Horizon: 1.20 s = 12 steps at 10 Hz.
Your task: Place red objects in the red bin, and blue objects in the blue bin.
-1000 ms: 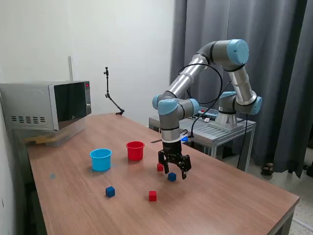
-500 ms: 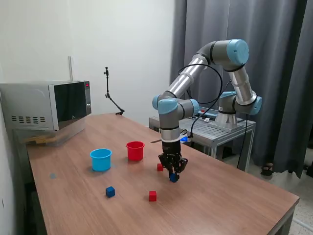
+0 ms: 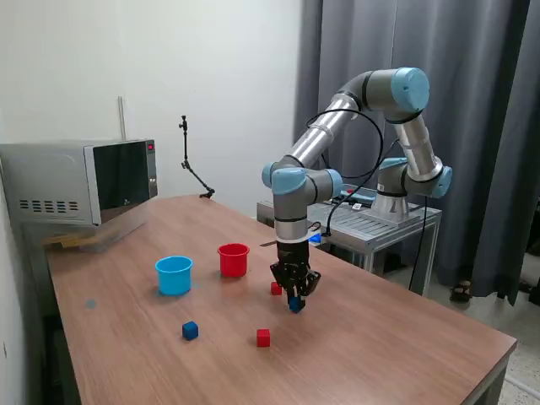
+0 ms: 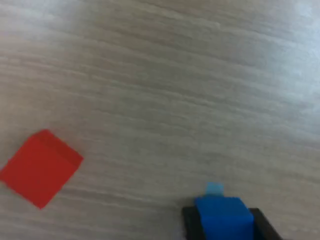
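My gripper (image 3: pixel 295 302) is shut on a small dark blue cube (image 3: pixel 295 305), held just above the wooden table (image 3: pixel 405 337); the wrist view shows the same blue cube (image 4: pixel 223 216) between the dark fingers (image 4: pixel 192 226). One red cube (image 3: pixel 276 288) lies just beside the gripper toward the exterior view's left, also seen as the red cube (image 4: pixel 41 167) in the wrist view. A second red cube (image 3: pixel 263 337) and another blue cube (image 3: pixel 190 330) lie nearer the front. The red bin (image 3: pixel 234 259) and blue bin (image 3: pixel 174 274) stand upright further left.
A microwave (image 3: pixel 80 181) sits at the table's far left corner. A thin black stand (image 3: pixel 192 169) rises at the back edge. Behind the table a metal cart (image 3: pixel 380 224) carries the arm's base.
The gripper closed from open onto the blue cube and has lifted it slightly off the table. The other cubes and both bins have not moved.
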### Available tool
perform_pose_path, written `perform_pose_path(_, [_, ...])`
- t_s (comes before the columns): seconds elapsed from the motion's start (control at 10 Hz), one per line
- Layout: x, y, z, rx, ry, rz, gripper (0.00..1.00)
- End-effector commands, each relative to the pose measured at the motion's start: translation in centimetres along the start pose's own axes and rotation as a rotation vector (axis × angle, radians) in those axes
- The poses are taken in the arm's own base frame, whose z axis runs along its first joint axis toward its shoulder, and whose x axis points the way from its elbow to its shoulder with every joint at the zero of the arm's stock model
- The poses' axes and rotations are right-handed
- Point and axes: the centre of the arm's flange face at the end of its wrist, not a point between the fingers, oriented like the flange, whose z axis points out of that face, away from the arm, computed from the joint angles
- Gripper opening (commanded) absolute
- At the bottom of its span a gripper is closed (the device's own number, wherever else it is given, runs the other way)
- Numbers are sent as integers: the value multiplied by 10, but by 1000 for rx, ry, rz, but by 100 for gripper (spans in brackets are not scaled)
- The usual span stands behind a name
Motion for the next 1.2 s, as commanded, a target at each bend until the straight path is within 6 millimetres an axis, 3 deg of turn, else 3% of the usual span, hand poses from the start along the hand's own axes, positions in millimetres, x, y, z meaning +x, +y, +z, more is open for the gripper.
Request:
perform_pose_path(0.0, [-9,10,-26,-42,-23,7,0])
perform_pose_path(0.1, [-10,22,-49,-86,-30,5,0])
perform_pose_path(0.3, [-35,39,-88,-124,-64,32,0])
perform_pose_path(0.5, [-47,44,-102,-119,-116,46,0])
perform_pose_path(0.8, [-114,46,-126,-147,-125,134,0])
perform_pose_path(1.1, [-161,57,-166,-226,-140,205,0])
